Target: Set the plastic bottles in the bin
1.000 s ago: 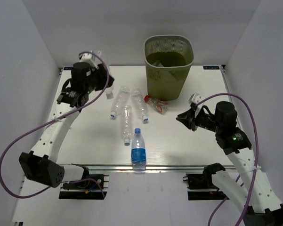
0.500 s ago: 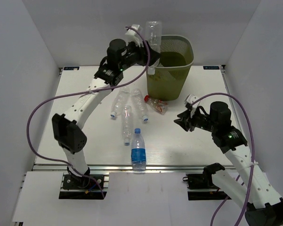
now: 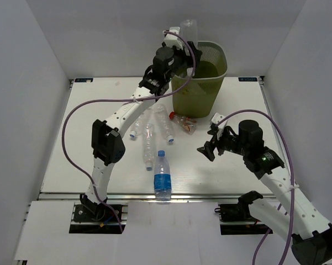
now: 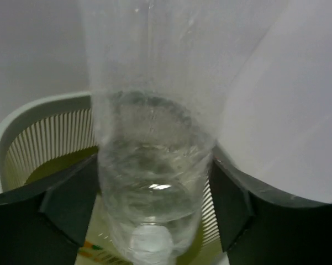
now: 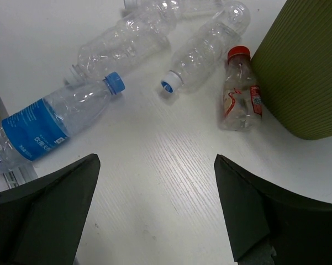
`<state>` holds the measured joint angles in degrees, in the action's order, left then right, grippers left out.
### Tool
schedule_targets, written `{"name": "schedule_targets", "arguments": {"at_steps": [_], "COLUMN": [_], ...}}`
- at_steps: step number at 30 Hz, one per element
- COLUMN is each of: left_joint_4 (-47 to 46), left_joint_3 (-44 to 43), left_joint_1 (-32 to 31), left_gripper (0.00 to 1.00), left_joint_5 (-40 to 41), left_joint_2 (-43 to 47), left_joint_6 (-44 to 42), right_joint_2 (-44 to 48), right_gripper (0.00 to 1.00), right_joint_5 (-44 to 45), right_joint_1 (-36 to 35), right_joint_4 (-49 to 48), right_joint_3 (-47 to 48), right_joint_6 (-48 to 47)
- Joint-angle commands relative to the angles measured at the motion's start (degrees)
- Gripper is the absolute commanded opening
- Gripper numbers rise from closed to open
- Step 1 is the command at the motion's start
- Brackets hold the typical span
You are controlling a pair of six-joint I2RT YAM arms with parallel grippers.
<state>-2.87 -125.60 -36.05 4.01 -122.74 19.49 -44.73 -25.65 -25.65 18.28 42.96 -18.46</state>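
Observation:
My left gripper [image 3: 186, 51] is up over the olive-green bin [image 3: 201, 88], jaws standing wide. A clear plastic bottle [image 4: 152, 165] hangs cap-down between them, its sides reaching both fingers, and its body [image 3: 189, 28] sticks up above the gripper. The bin's rim [image 4: 22, 124] lies below it. On the table lie a blue-labelled bottle [image 3: 162, 178], a small red-capped bottle [image 3: 183, 122] beside the bin, and three clear bottles [image 3: 149, 142]. My right gripper [image 3: 205, 150] hovers open and empty over bare table, right of the bottles.
In the right wrist view the blue-labelled bottle [image 5: 44, 124] lies left, three clear ones [image 5: 201, 52] lie ahead, and the red-capped one [image 5: 240, 91] lies against the bin wall [image 5: 309, 66]. White walls enclose the table [image 3: 99, 160].
The left arm swung from left of the bin to above it, carrying the clear bottle, and its jaws have widened. The right gripper opened and shifted slightly left.

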Motion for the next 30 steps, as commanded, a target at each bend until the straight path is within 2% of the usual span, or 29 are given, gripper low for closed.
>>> {"name": "schedule_targets", "arguments": {"at_steps": [1, 2, 5, 7, 8, 10, 11, 12, 14, 15, 16, 17, 19, 20, 21, 25, 30], "left_joint_4": [4.19, 4.71, 4.1, 4.1, 3.5, 0.95, -1.41, -2.74, -4.76, -4.77, -5.29, -5.3, -3.2, 0.03, 1.54, 2.26, 4.54], "left_joint_3": [-4.13, -4.13, 1.92, 9.38, 17.15, 27.46, 37.61, 42.67, 55.47, 59.12, 62.37, 67.63, 70.66, 71.28, 71.28, 75.93, 75.94], "left_joint_1": [-0.77, -0.77, -0.77, -0.77, -0.77, -0.77, -0.77, -0.77, -0.77, -0.25, -0.25, -0.25, -0.25, -0.25, -0.25, 0.8, 0.81], "left_gripper": [0.88, 0.92, 0.92, 0.94, 1.0, 1.0, 1.0, 1.0, 1.0, 1.0, 1.0, 1.0, 1.0, 1.0, 1.0, 1.0, 1.0], "left_joint_5": [6.44, 7.67, 7.68, 6.81, 6.19, 6.18, 5.58, 5.57, 6.71, 6.71, 9.58, 10.66, 13.2, 13.22, 13.74, 13.84, 13.83], "left_joint_2": [-0.13, 0.74, 6.61, 11.53, 18.17, 26.37, 30.5, 38.89, 47.11, 50.98, 57.98, 61.18, 66.2, 69.53, 70.78, 76.41, 77.12], "left_joint_6": [-2.69, -3.31, -6.38, -9.63, -11.03, -14.38, -14.91, -17.0, -17.99, -18.69, -18.69, -18.69, -18.0, -17.99, -17.99, -16.67, -16.67], "right_joint_2": [-1.41, -1.5, -2.29, -3.17, -3.87, -9.31, -11.06, -16.3, -21.68, -25.63, -27.32, -30.56, -33.91, -35.58, -36.47, -41.3, -46.67], "right_gripper": [0.9, 0.9, 0.9, 0.9, 0.9, 0.9, 0.9, 0.86, 0.82, 0.71, 0.68, 0.66, 0.63, 0.68, 0.9, 0.91, 0.91], "right_joint_5": [-0.01, -0.28, -0.89, -1.94, -2.47, -3.79, -4.14, -4.49, -3.1, -1.96, -1.69, -1.68, -3.17, -3.44, -3.44, -2.4, 1.39], "right_joint_1": [-0.8, -0.89, -1.51, -2.64, -2.56, -3.79, -5.19, -5.37, -9.05, -10.46, -11.34, -13.53, -15.04, -15.57, -16.96, -18.55, -21.45], "right_joint_4": [-1.94, -1.85, -2.11, -2.99, -3.95, -3.96, -2.13, -2.46, -0.72, -0.27, 0.34, 1.39, 0.71, 0.44, -1.65, -5.53, -8.43], "right_joint_3": [-0.42, -0.42, -0.77, -1.3, -1.21, -0.42, 0.88, 2.55, 6.49, 7.48, 8.79, 10.81, 12.5, 12.5, 12.24, 11.36, 12.4], "right_joint_6": [-0.09, -0.17, -0.7, -1.05, -1.31, -0.97, -1.31, -1.49, -0.88, -0.18, 2.87, 4.12, 9.02, 10.01, 11.5, 20.54, 29.5]}}
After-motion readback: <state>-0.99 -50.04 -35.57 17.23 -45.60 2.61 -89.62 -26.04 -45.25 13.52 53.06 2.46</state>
